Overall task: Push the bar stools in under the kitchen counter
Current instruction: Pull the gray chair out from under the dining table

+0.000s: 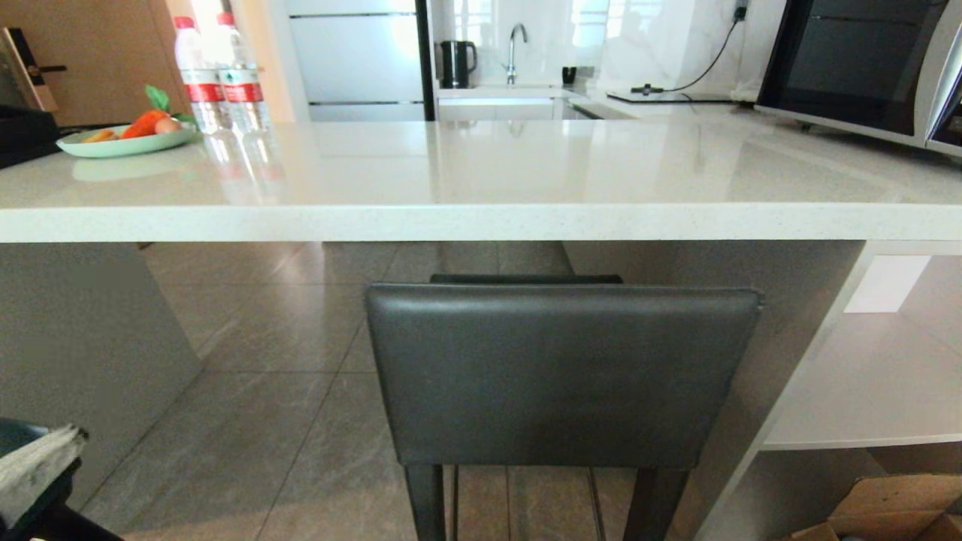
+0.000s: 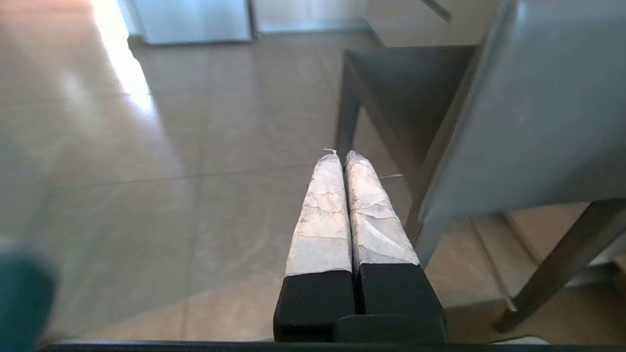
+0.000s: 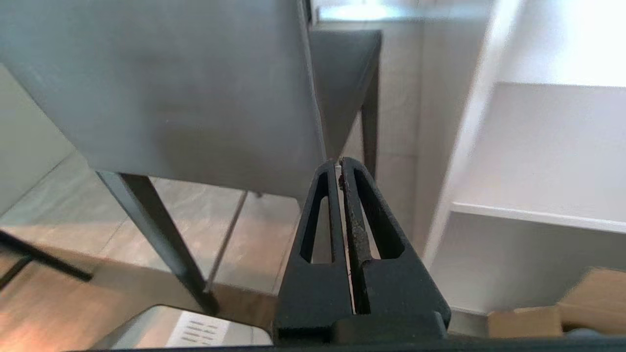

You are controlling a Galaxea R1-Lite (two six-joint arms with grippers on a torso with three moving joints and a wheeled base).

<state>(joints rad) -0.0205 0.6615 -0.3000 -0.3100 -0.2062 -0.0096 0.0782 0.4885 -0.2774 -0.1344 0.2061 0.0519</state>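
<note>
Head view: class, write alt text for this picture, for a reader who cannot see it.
A dark grey bar stool stands with its back to the camera, its seat partly under the thick white kitchen counter. On the counter's far left sit a plate of fruit and two water bottles. Only the left gripper shows here, at the bottom left edge.

Your left gripper (image 2: pixel 345 156) had two long fingers (image 2: pixel 323 215) wrapped in cracked, wrinkled whitish tape, tapering to rounded tips, with a loose thread at one tip. Each finger sat in a blocky matte black base joined by a black crosspiece. Your right gripper (image 3: pixel 340 164) was all black: two bare fingers (image 3: pixel 318 220), each a tapered triangular frame with a long cut-out slot through it. The inner face of one looked rough and scuffed with pale specks.
</note>
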